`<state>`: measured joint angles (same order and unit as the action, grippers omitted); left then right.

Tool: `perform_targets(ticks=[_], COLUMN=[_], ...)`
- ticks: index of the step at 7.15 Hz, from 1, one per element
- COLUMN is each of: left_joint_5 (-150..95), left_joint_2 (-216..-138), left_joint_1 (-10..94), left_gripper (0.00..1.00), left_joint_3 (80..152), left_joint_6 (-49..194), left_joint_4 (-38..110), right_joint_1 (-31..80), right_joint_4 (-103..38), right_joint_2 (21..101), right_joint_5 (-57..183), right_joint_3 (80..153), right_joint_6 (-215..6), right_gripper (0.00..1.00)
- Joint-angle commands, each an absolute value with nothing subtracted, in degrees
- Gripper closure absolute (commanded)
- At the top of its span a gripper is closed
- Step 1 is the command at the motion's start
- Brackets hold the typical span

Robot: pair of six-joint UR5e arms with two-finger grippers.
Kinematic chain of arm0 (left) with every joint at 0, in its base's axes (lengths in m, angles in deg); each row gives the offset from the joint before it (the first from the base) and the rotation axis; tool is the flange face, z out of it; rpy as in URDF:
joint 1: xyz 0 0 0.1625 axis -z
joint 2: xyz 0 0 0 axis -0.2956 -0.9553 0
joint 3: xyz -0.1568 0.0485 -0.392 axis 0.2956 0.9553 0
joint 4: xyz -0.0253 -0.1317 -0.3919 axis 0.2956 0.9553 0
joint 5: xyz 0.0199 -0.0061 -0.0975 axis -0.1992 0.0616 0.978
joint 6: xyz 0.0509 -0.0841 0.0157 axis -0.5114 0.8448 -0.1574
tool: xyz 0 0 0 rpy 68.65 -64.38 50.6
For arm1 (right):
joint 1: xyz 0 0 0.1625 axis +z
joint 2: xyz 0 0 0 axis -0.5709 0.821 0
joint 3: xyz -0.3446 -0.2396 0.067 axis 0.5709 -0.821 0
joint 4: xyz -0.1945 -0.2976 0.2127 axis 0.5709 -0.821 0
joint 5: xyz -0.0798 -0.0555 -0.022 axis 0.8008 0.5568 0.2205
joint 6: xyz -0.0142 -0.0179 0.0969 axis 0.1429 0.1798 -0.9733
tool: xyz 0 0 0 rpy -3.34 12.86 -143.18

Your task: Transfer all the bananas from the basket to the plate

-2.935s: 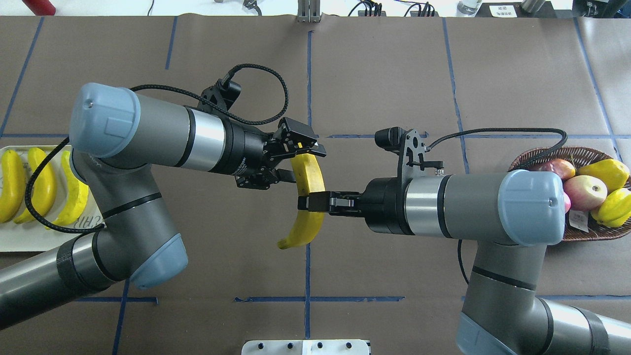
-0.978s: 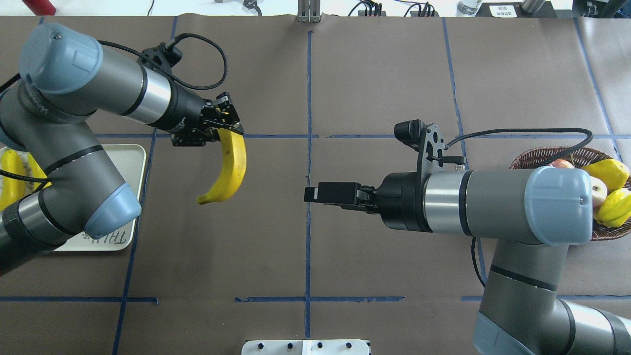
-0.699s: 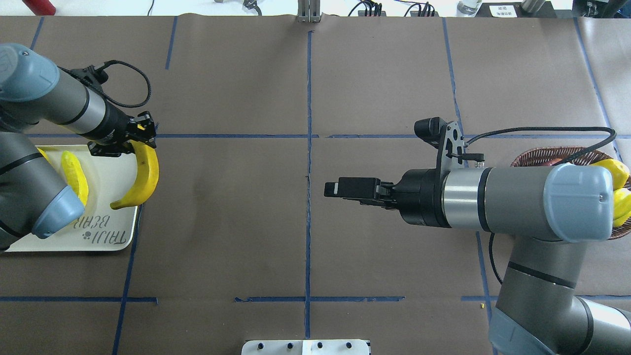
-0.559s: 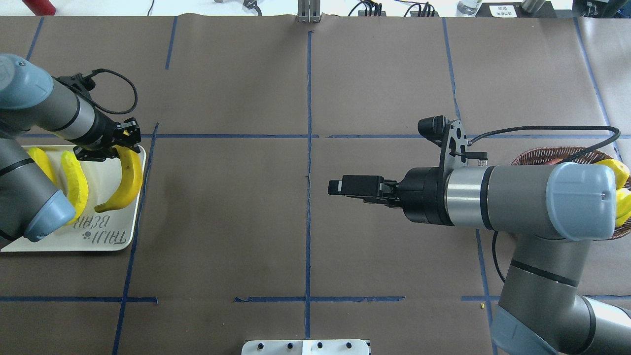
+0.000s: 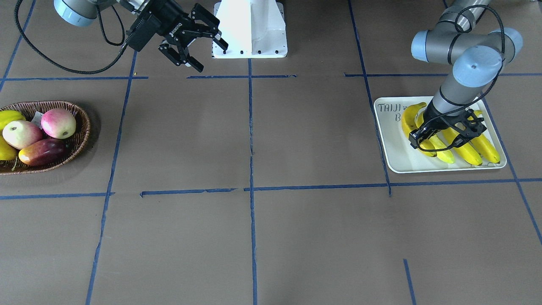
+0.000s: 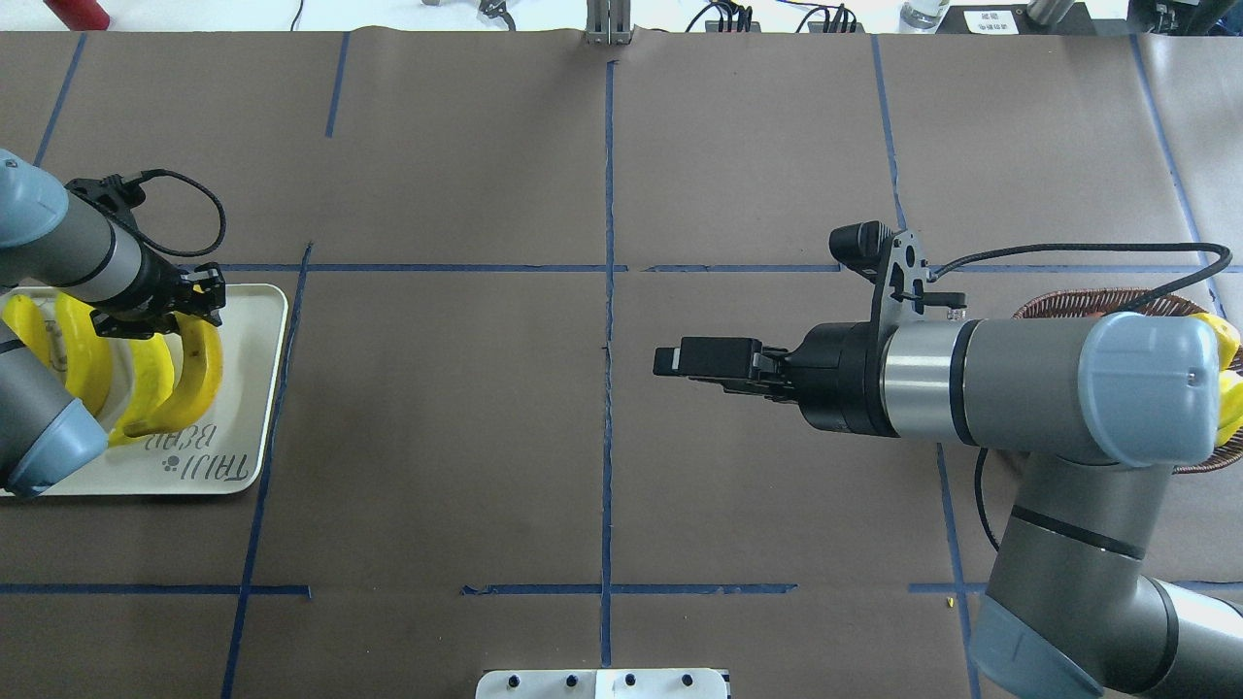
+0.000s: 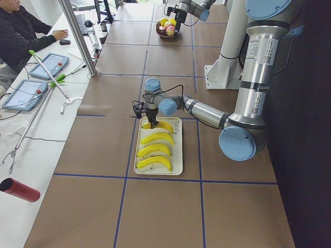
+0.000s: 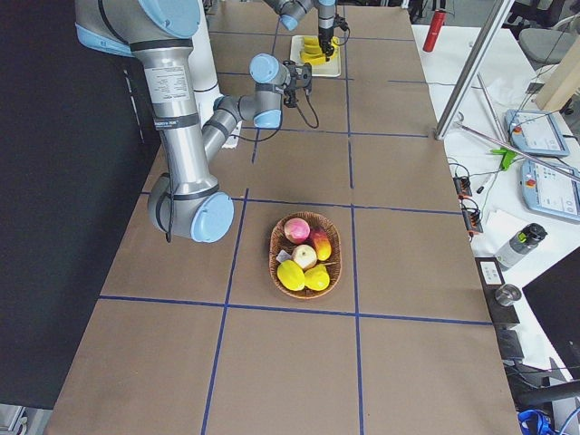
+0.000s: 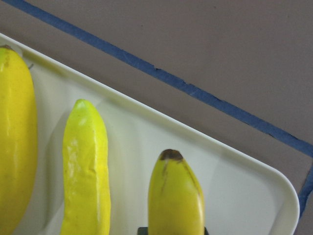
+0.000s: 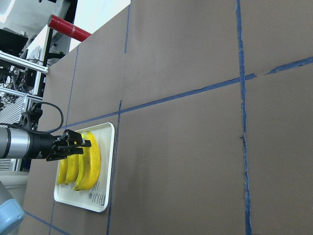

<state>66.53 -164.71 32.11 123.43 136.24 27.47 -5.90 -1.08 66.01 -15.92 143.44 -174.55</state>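
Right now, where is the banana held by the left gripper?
Overhead view, far left: the banana hangs from the left gripper over the plate, right of three other bananas.

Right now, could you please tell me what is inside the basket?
The basket holds two pink-red apples, a dark red fruit and two yellow fruits; none of the bananas is in it. Whatever lies beneath the fruit is covered.

Robotics lab: long table (image 6: 437,437) papered brown and gridded with blue tape (image 6: 609,175); white side bench (image 7: 31,137) carrying tablets (image 7: 50,64) with a seated operator (image 7: 20,33); aluminium post (image 7: 77,36), cables (image 6: 723,15) along the far edge.
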Motion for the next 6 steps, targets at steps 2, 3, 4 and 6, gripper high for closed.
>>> perform_targets(ticks=[2,3,4,6], left_joint_5=[66.6,66.9,67.0,67.1], left_joint_2=[-165.3,-165.2,-164.9,-164.7], left_joint_1=[32.0,32.4,33.9,39.1], left_gripper=[0.0,0.0,0.0,0.0], left_joint_3=[125.6,129.5,132.5,132.6], left_joint_6=[136.5,135.9,133.8,122.5], left_joint_4=[27.5,27.3,26.5,25.5], right_joint_1=[2.7,8.3,11.9,22.1], right_joint_4=[-13.3,-23.6,-32.0,-39.1], right_joint_2=[66.2,66.3,66.6,71.7], right_joint_5=[-22.4,-28.6,-31.0,-34.3], right_joint_3=[143.6,143.5,143.2,142.1], right_joint_6=[-169.7,-159.3,-149.2,-128.8], right_gripper=[0.0,0.0,0.0,0.0])
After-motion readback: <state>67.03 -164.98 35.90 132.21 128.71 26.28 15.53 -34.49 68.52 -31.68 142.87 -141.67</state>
